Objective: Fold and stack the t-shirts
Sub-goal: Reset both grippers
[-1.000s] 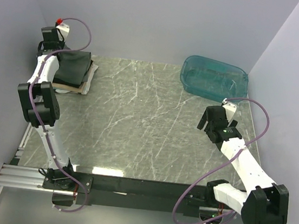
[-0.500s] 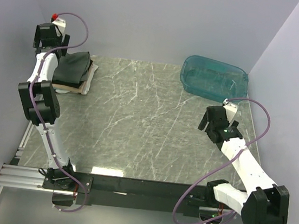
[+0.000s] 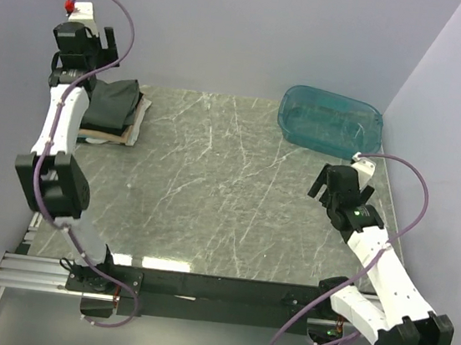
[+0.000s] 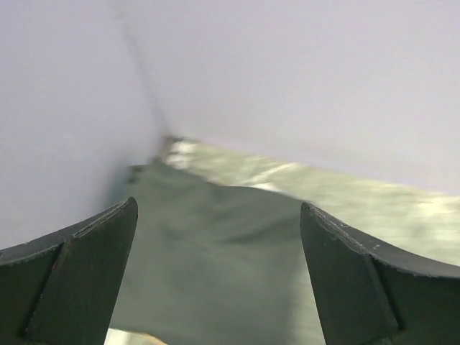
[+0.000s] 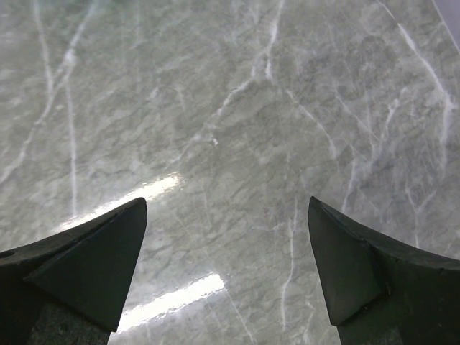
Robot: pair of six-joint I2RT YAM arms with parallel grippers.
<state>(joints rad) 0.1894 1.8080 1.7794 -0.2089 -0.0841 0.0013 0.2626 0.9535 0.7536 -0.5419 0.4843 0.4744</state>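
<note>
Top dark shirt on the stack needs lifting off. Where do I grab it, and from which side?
Probably its right edge, facing the middle of the table. The dark shirt lies folded in the corner with walls close on its left and far sides, so come down from above on the table side and pinch only the top layer, not the lighter shirts below.

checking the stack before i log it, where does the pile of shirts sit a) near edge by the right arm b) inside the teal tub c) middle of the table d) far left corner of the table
D: the pile of shirts lies at the far left corner of the table, while the tub at the far right looks empty.
</note>
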